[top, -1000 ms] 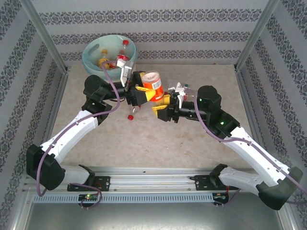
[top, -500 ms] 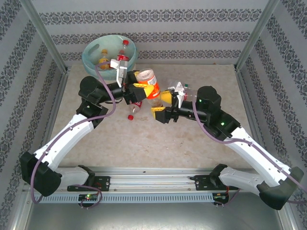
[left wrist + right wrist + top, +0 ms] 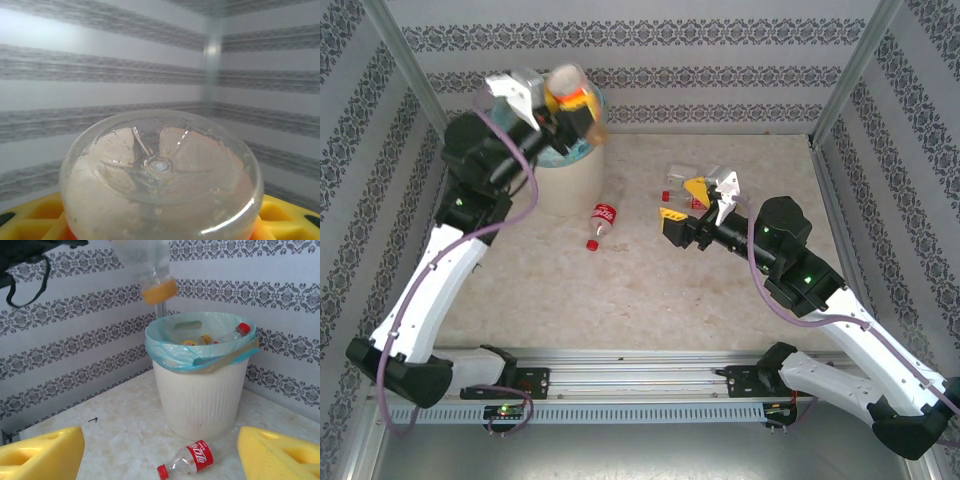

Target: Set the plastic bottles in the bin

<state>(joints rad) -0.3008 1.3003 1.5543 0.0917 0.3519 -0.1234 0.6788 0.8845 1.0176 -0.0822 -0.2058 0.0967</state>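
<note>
Drop step: left gripper (image 3: 560, 104) clamps a bottle (image 3: 574, 92), cap down, above the bin (image 3: 564, 182).
Next move calls for release squarely over it; right gripper (image 3: 682, 201) stands open, empty.

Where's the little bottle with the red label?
The red-label bottle lies on its side on the table, left of centre in the top view, just beside the bin.
</note>
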